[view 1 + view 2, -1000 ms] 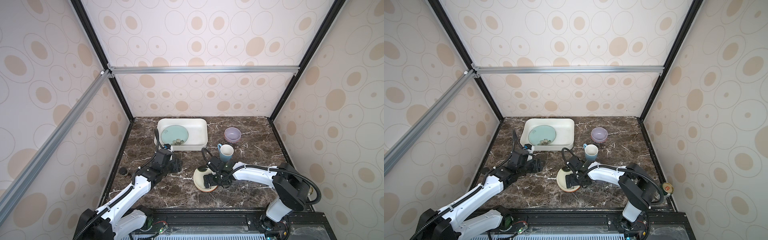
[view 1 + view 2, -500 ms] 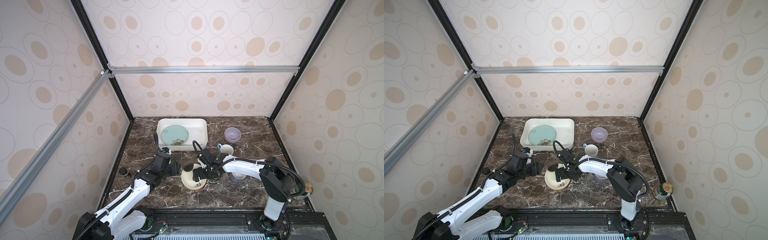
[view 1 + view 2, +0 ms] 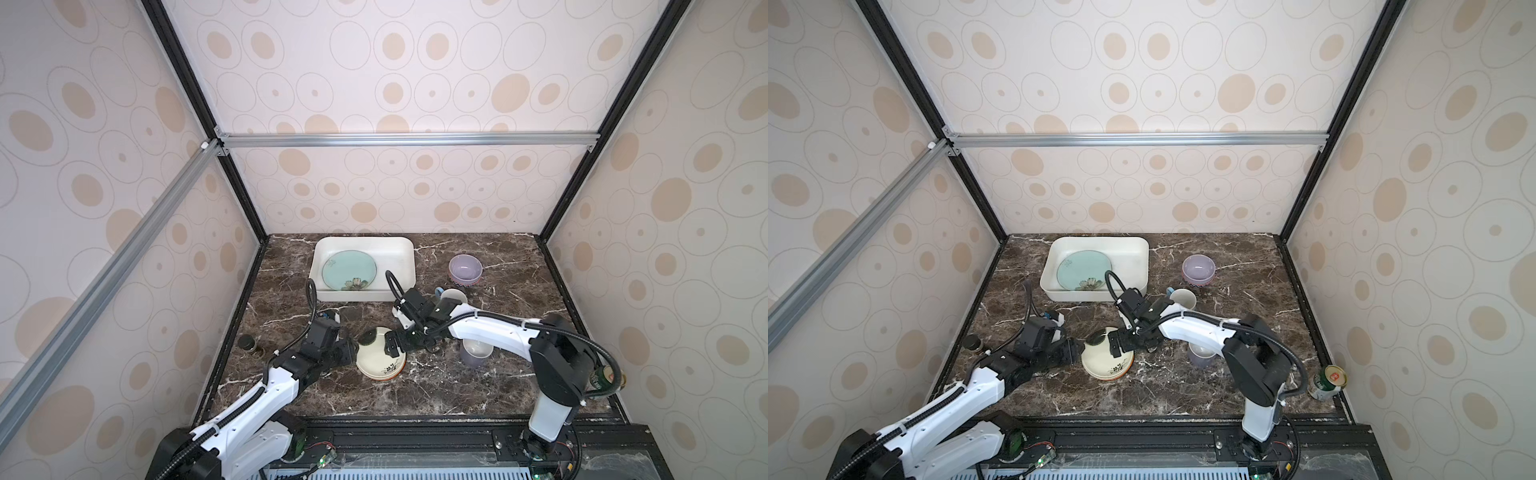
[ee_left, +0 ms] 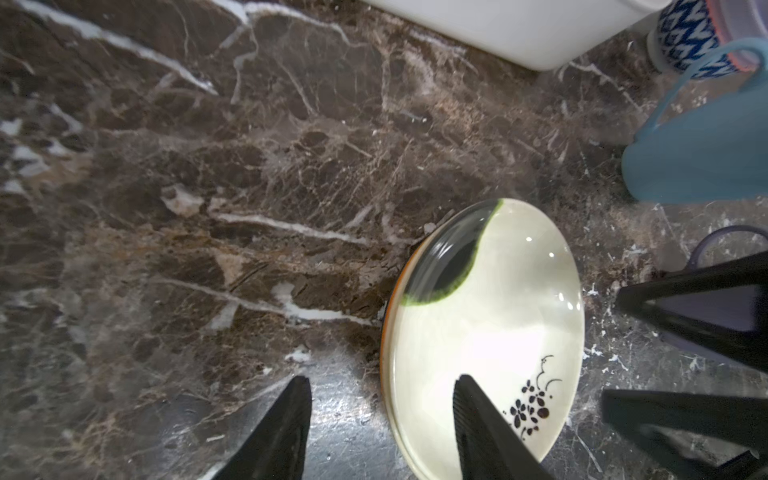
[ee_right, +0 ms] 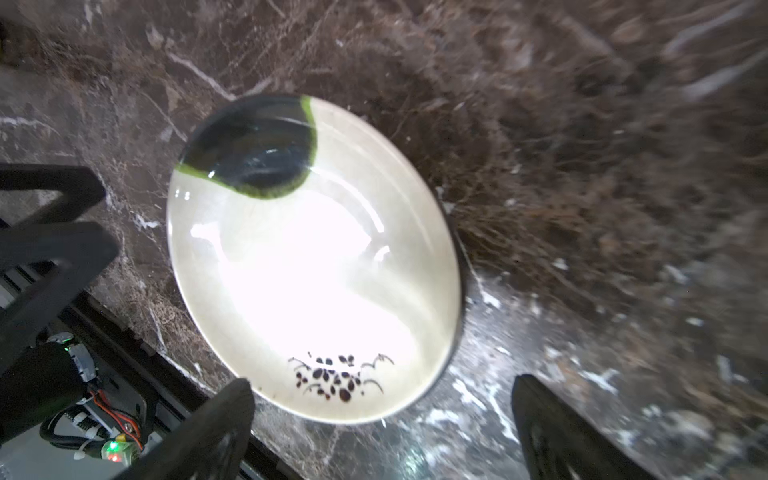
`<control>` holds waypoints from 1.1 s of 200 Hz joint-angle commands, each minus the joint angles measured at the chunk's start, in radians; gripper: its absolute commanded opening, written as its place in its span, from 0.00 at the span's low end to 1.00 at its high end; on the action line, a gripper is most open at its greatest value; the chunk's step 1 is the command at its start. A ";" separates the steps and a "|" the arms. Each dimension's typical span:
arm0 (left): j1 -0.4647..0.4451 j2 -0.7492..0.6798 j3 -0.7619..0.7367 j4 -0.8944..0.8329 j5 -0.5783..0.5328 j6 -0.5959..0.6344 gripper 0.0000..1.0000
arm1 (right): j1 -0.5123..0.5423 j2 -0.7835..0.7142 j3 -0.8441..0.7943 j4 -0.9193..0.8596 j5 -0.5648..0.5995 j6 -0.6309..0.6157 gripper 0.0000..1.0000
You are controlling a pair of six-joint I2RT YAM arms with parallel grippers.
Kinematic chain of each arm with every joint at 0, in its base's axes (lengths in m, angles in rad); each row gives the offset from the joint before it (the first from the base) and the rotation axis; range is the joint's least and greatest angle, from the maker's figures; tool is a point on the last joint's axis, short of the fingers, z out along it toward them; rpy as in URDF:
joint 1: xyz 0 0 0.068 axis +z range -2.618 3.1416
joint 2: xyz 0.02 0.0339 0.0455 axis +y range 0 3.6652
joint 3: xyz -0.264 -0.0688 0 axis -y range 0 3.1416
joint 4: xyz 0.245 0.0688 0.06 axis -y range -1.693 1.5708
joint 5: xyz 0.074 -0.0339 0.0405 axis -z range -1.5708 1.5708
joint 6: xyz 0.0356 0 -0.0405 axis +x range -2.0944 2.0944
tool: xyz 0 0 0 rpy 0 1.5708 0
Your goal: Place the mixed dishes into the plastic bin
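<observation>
A cream plate (image 3: 380,359) (image 3: 1106,361) with a black patch and a small flower sprig lies on the marble, an orange-edged rim (image 4: 388,299) showing beneath it. My left gripper (image 3: 353,351) (image 4: 382,415) is open astride the plate's left rim, one finger over the plate (image 4: 486,286), the other over the table. My right gripper (image 3: 395,345) (image 5: 382,415) stands wide open at the plate's (image 5: 311,257) right rim. The white plastic bin (image 3: 405,257) (image 3: 1142,257) at the back holds a teal flower plate (image 3: 349,270).
A lavender bowl (image 3: 465,268) stands right of the bin, a light blue mug (image 3: 453,296) (image 4: 698,153) in front of it. A purple mug (image 3: 476,353) sits under my right arm. A green-labelled can (image 3: 604,376) stands far right, a small dark jar (image 3: 248,343) far left.
The right gripper has swept left with the cream plate sliding before it, up to the left gripper. The left jaws have narrowed. The purple mug has come into view.
</observation>
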 commanded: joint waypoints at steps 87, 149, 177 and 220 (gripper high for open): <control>-0.082 0.193 0.124 -0.047 -0.006 0.044 0.43 | -0.059 -0.168 -0.158 -0.013 0.031 -0.013 1.00; -0.085 0.312 0.194 -0.088 -0.021 0.096 0.24 | -0.094 -0.211 -0.213 0.009 0.015 -0.018 1.00; -0.087 0.328 0.223 -0.114 -0.050 0.109 0.19 | -0.114 -0.227 -0.230 0.018 0.007 -0.023 1.00; -0.086 0.368 0.273 -0.160 -0.077 0.129 0.00 | -0.138 -0.228 -0.236 0.026 -0.010 -0.033 1.00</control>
